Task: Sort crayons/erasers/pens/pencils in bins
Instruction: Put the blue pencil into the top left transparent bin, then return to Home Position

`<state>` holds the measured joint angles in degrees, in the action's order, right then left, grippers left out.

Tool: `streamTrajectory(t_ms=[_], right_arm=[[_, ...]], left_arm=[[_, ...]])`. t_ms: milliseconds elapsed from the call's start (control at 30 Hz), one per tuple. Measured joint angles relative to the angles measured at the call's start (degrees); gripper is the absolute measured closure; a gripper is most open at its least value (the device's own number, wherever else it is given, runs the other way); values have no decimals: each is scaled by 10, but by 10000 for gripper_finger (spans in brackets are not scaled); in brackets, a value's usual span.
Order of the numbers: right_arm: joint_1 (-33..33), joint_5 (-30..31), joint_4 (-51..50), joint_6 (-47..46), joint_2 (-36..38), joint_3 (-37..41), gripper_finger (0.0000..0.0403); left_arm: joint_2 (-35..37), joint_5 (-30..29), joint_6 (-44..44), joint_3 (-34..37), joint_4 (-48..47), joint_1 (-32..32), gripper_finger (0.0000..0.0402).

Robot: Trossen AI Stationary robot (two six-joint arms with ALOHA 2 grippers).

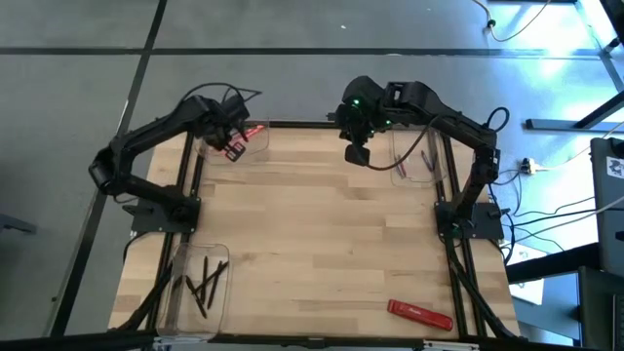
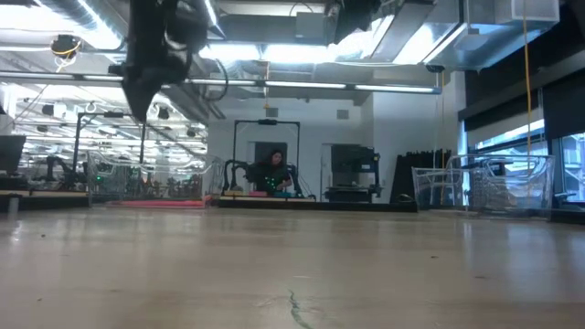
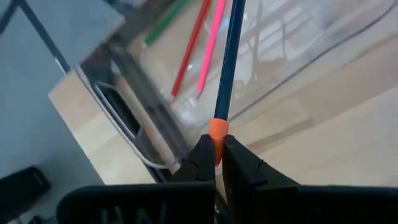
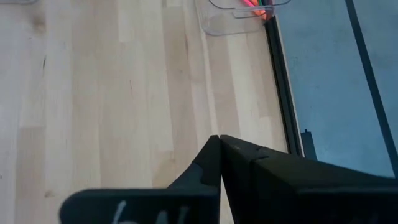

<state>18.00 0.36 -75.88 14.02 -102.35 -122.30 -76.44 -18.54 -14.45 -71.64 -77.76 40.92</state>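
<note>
My left gripper (image 1: 234, 144) hangs over the clear far-left bin (image 1: 255, 138) and is shut on a thin dark-blue stick with an orange end (image 3: 227, 68). Below it in that bin lie red, pink and green sticks (image 3: 198, 50). My right gripper (image 1: 357, 155) is shut and empty above the bare wood (image 4: 124, 93), just left of the clear far-right bin (image 1: 421, 164), which holds a few thin sticks. The near-left bin (image 1: 185, 310) holds several dark pencils (image 1: 205, 281) lying flat on its bottom. My left gripper (image 3: 217, 152) pinches the stick's orange end (image 3: 217, 127) between its two fingertips. The stick runs straight on from the fingers, along them, slanting down over the bin. Its far end runs out of the picture, so I cannot tell whether it touches the bin.
A flat red bar (image 1: 420, 313) lies on the table near the near right corner. Black frame rails run along the table's left, right and far edges (image 1: 292, 125). The middle of the wooden table (image 1: 322, 234) is bare wood.
</note>
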Motion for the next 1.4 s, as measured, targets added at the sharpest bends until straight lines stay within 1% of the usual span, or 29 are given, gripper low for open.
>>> streamTrajectory(t_ms=[100,267,400,500,733,833,933,1033,1133,1200,1267,1400], right_arm=[[0,0,0,0,0,0,397],[0,0,0,0,0,0,397],[0,0,0,-2,0,0,397],[0,1,0,-4,0,0,397],[0,2,1,-17,0,0,397],[0,2,1,-17,0,0,397],[0,2,1,-17,0,0,397],[0,5,2,-17,0,0,397],[0,46,-1,-16,5,1,397],[1,72,-5,-16,19,1,397],[3,71,-8,-17,42,1,397],[10,29,-12,-18,96,2,400]], left_arm=[[0,1,3,42,25,1,402],[0,-2,29,107,104,4,402],[0,-3,35,145,146,11,402],[0,-3,43,167,159,19,397],[0,-6,46,191,220,33,358],[0,-6,51,192,228,36,341],[0,-5,74,192,230,41,330],[0,-3,75,192,230,47,328],[0,25,72,192,230,50,341],[4,55,72,192,229,50,368],[18,84,72,192,230,47,392],[57,142,73,192,232,27,399]])
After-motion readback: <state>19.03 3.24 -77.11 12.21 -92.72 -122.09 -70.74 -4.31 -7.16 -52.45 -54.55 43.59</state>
